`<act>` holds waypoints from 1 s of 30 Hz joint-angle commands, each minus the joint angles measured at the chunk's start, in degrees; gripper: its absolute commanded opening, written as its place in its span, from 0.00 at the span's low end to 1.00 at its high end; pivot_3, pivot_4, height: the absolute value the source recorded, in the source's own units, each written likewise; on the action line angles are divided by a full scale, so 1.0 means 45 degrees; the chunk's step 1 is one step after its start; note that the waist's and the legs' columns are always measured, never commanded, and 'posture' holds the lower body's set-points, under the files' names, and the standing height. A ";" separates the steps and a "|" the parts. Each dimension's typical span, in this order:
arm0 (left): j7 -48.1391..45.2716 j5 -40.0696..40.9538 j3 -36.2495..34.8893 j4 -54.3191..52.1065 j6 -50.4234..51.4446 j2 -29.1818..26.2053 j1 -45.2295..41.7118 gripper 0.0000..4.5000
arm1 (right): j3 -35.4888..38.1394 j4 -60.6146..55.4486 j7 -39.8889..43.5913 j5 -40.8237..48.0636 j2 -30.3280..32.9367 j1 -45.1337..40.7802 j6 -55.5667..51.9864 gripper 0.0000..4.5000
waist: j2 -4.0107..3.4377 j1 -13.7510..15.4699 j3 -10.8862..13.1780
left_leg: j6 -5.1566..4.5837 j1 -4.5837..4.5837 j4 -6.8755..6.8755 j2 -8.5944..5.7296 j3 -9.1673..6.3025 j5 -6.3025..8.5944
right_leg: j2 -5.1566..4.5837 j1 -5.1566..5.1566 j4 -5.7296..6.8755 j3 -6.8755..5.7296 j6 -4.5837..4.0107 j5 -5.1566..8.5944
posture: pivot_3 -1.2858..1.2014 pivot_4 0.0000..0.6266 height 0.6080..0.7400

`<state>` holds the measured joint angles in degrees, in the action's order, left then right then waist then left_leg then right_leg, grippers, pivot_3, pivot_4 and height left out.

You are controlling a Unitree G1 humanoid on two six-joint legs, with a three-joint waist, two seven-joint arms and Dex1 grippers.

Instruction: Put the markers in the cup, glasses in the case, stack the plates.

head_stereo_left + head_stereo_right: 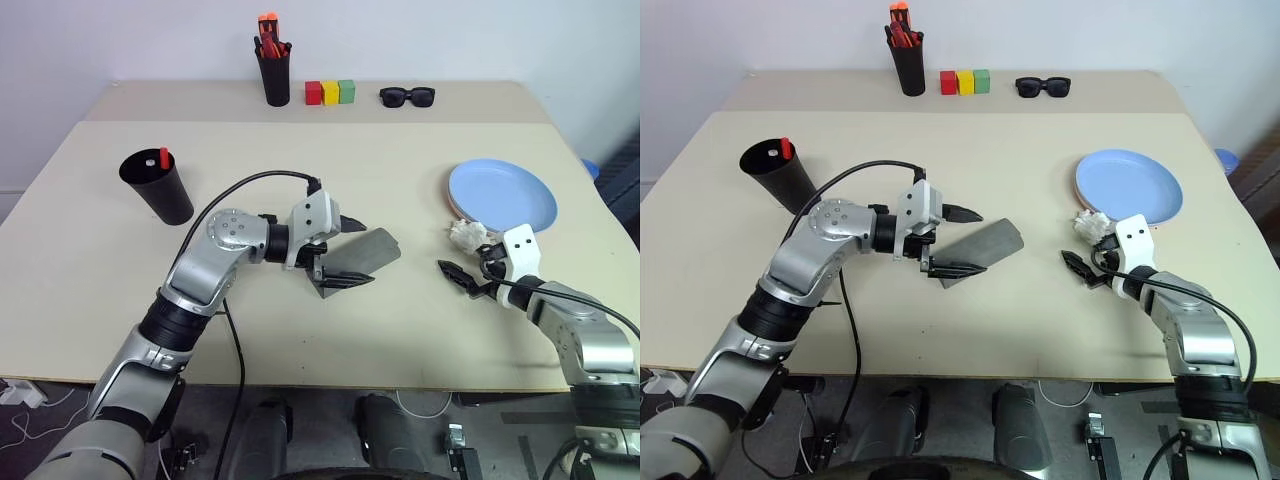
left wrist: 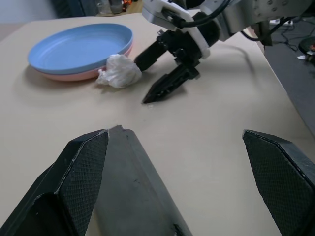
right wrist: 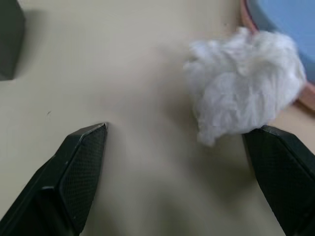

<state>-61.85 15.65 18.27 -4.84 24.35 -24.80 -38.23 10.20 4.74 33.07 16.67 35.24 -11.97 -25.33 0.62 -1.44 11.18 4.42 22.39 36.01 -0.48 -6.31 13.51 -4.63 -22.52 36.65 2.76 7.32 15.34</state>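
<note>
The grey case [image 1: 372, 250] lies shut on the table's middle. My left gripper [image 1: 364, 252] stands open around its near end, one finger close beside it, the other well clear. The black cup [image 1: 158, 187] stands at the left with a red-capped marker [image 1: 164, 158] sticking out of it. At the right the light blue plate [image 1: 505, 192] rests on the pink plate [image 1: 453, 210]. My right gripper [image 3: 182, 130] hovers open just in front of them, one finger against a crumpled white tissue [image 3: 246, 83]. The glasses are in view.
At the table's back stand a black holder of orange-red pens [image 1: 274, 72], three coloured blocks [image 1: 330, 92] and black sunglasses [image 1: 407, 96]. A black cable [image 1: 260, 178] arcs over my left arm. The table's right edge runs close behind the plates.
</note>
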 commanded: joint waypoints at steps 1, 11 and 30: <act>0.0145 0.0172 -0.0383 -0.0592 0.0081 -0.0100 -0.0001 1.00 | -0.0051 0.0642 -0.0243 -0.0378 -0.0145 -0.0267 0.0347 0.99 | 0.0001 0.0008 0.0000 | 0.0000 0.0000 0.0002 -0.0001 0.0001 0.0000 | -0.0001 0.0002 0.0000 0.0001 -0.0002 0.0000 | 0.52 0.24 1.00; 0.0358 0.0226 -0.0335 -0.0904 0.0305 -0.0088 0.0146 1.00 | 0.0143 0.1557 -0.0678 -0.0531 -0.0389 -0.0862 0.1164 0.81 | 0.0000 0.0038 0.0000 | 0.0000 0.0000 0.0002 -0.0001 0.0000 0.0000 | -0.0001 0.0002 0.0000 0.0000 -0.0003 -0.0001 | 0.52 0.24 1.00; 0.0433 0.0101 -0.0106 -0.0698 0.0136 0.0228 0.0093 1.00 | 0.1532 0.2428 -0.1642 -0.0064 -0.0642 -0.2701 0.2993 0.01 | -0.0011 -0.0029 0.0005 | 0.0000 0.0007 -0.0007 -0.0001 0.0007 0.0000 | -0.0003 -0.0011 -0.0002 0.0004 -0.0003 -0.0004 | 0.52 0.24 1.00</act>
<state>-59.94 15.69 18.45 -6.88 25.76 -23.84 -37.61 14.93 14.95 26.68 16.00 32.20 -21.60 -14.65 0.57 -1.57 11.20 4.42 22.42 35.97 -0.48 -6.29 13.51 -4.64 -22.56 36.64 2.77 7.30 15.32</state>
